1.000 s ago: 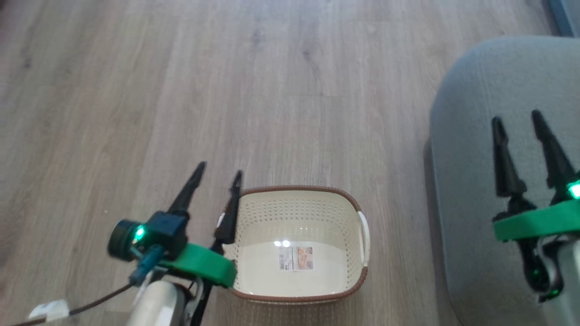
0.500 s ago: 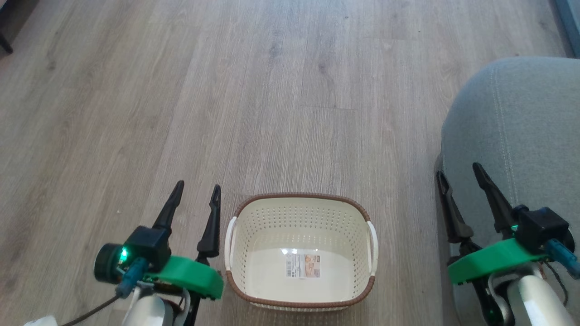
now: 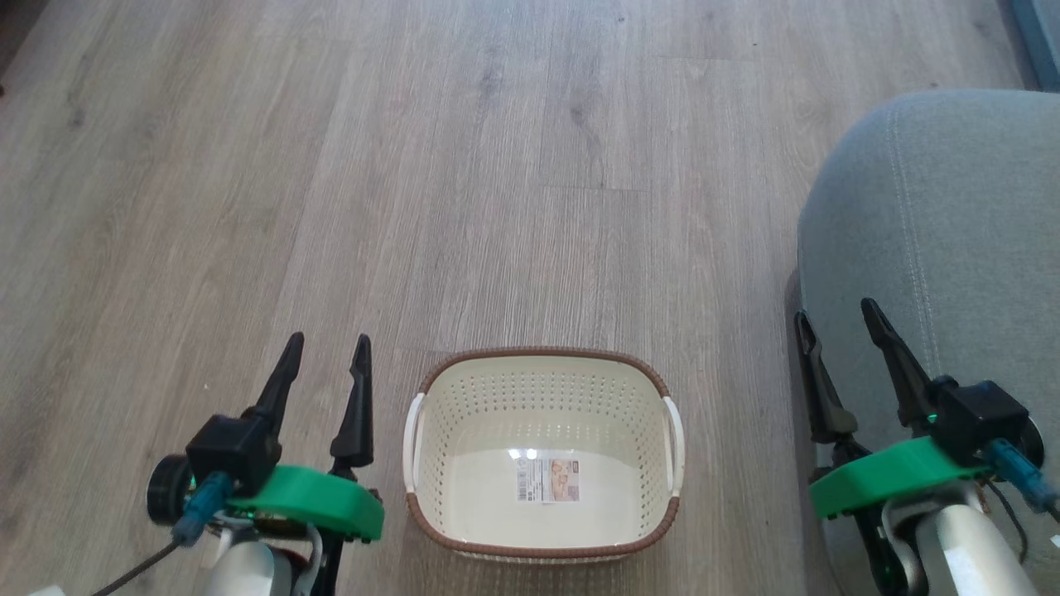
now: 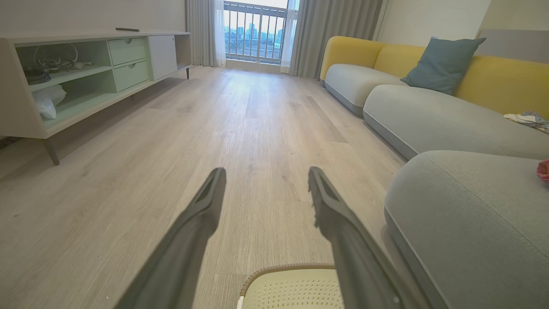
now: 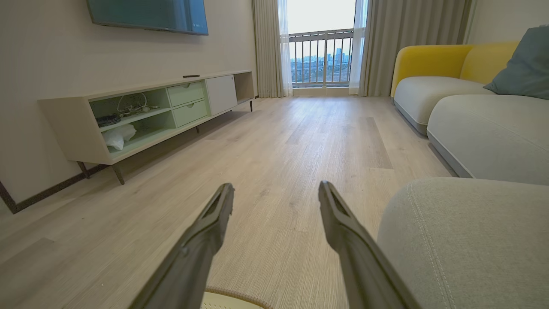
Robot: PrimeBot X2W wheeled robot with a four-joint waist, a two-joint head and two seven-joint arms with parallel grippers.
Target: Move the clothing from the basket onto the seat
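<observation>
Clothing, a red edge of it, lies on the seat. The basket sits on the floor between my left gripper and right gripper, both spread apart, gripping nothing.

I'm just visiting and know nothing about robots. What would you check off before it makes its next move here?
1. Basket empty: ok. Its bottom bears a label and nothing red.
2. Left tool open, holding nothing: ok.
3. Right tool open, holding nothing: ok. It hovers by the seat's edge.
4. All clothing on the seat: cannot tell. One red scrap lies on the grey cushion at the right edge of the left wrist view.
5. Basket upright on the floor, between the two tools: ok.
</observation>
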